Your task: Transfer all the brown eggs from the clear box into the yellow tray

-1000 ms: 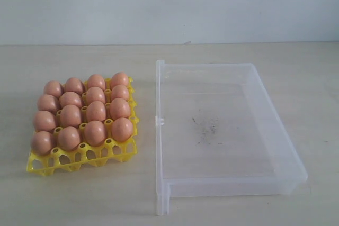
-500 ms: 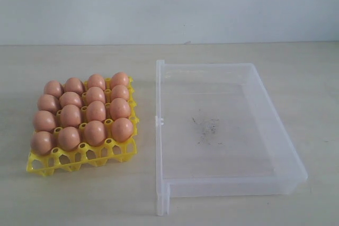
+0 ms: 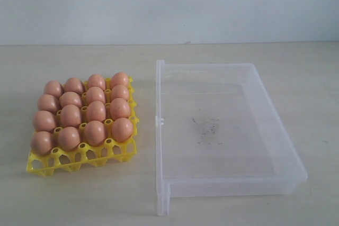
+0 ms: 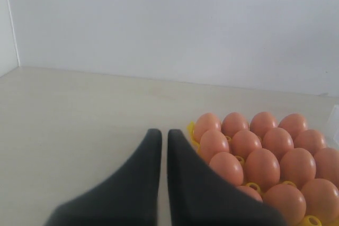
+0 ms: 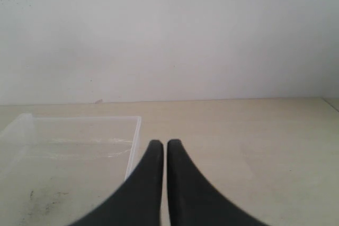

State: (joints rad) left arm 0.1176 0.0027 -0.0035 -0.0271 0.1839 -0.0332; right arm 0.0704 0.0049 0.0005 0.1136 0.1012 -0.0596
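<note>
In the exterior view, a pale tabletop (image 3: pixel 79 199) fills the frame below a plain white wall (image 3: pixel 169 3). At the left of the frame sits the tray (image 3: pixel 79 161). The eggs (image 3: pixel 82 115) fill it in four rows of four, each seated in its own cup so it cannot roll. Only the row of cups along the tray's lower edge is bare.

At the centre and right lies the box (image 3: pixel 233 104), just beside the tray but not touching it. I see no egg in it, only faint dark specks (image 3: pixel 206 128) on its floor. I judge the task done, since every egg I can see is in the tray.

Neither arm shows in the exterior view. In the left wrist view, the left gripper (image 4: pixel 164 133) is clenched, its two dark fingers nearly together with nothing between them. It hangs near the tray's edge, beside the eggs and touching none. In the right wrist view, the right gripper (image 5: pixel 161 144) is likewise clenched on nothing, above the tabletop beside a corner of the box.

I see nothing else on the tabletop that would block either arm. If I moved the left arm, I would watch the nearest eggs, since a knock could tip one from its cup.
</note>
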